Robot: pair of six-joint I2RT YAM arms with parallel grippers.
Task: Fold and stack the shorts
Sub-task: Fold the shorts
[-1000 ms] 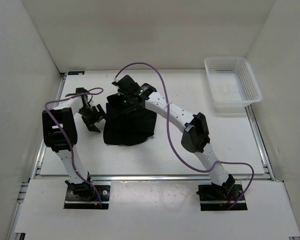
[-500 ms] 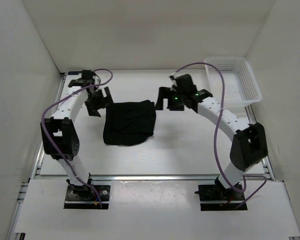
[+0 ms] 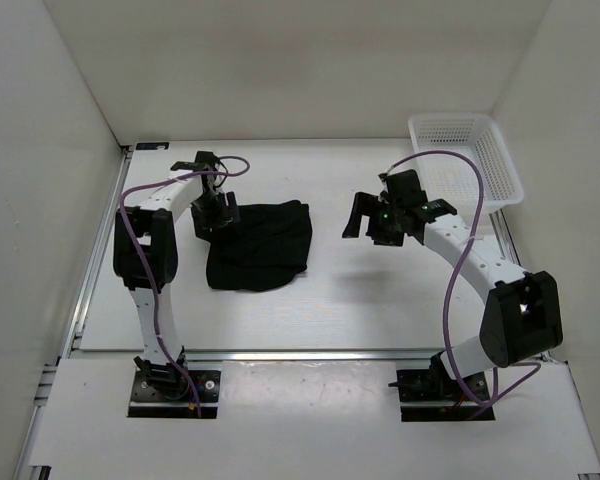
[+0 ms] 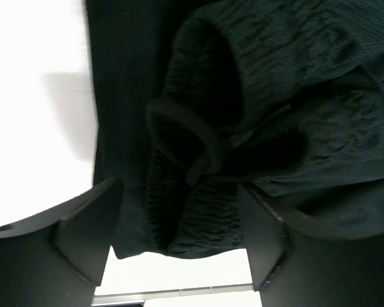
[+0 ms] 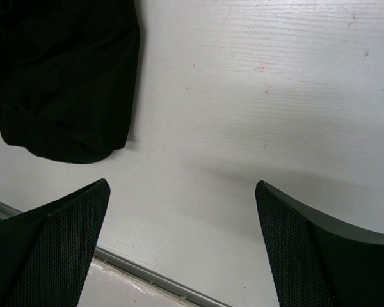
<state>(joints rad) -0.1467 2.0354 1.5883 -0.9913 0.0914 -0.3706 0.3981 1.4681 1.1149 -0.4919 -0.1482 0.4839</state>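
Though spread wide astride the waistband (image 4: 185, 153) of the folded shorts (image 3: 260, 245), centre-left on the table (image 3: 380, 310), pinches nothing with left gripper (image 3: 216, 215) jaws; holds right gripper (image 3: 364, 225) jaws wide over bare table, centre-right.

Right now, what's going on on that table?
The black shorts lie folded into a compact bundle. The left gripper is open, straddling their gathered waistband edge. The right gripper hovers open over bare table to their right, holding nothing. The white mesh basket sits at the far right corner.
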